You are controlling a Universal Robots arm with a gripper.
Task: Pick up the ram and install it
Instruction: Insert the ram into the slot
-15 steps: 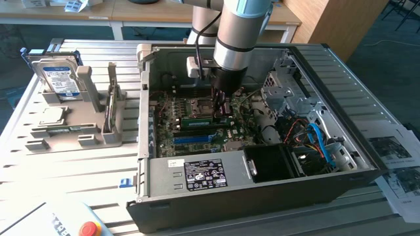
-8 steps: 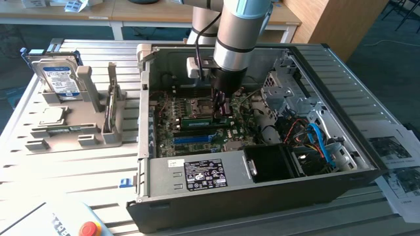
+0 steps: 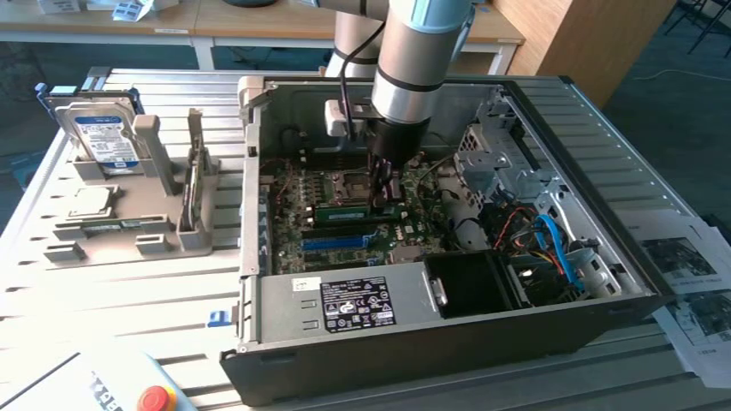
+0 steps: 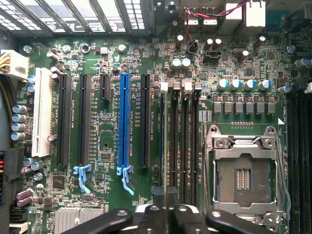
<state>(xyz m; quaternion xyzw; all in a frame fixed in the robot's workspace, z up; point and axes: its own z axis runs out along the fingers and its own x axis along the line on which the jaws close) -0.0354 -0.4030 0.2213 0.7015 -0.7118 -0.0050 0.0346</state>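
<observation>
Pincer clamped on the ram, edge-on, long axis parallel to the black memory slots.

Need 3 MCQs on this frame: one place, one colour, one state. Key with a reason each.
1. Where is the gripper?
A) outside the case, beside it
B) inside the open computer case, just above the motherboard
C) parked high above the case

2. What colour is the long slot among the black expansion slots?
A) red
B) blue
C) yellow

3. How is the CPU socket?
A) under a cooler
B) bare, metal frame exposed
C) taped over

Key: 1 B, the arm reaches down into the case; 2 B, it shows blue in the wrist view; 3 B, nothing sits on it.
</observation>
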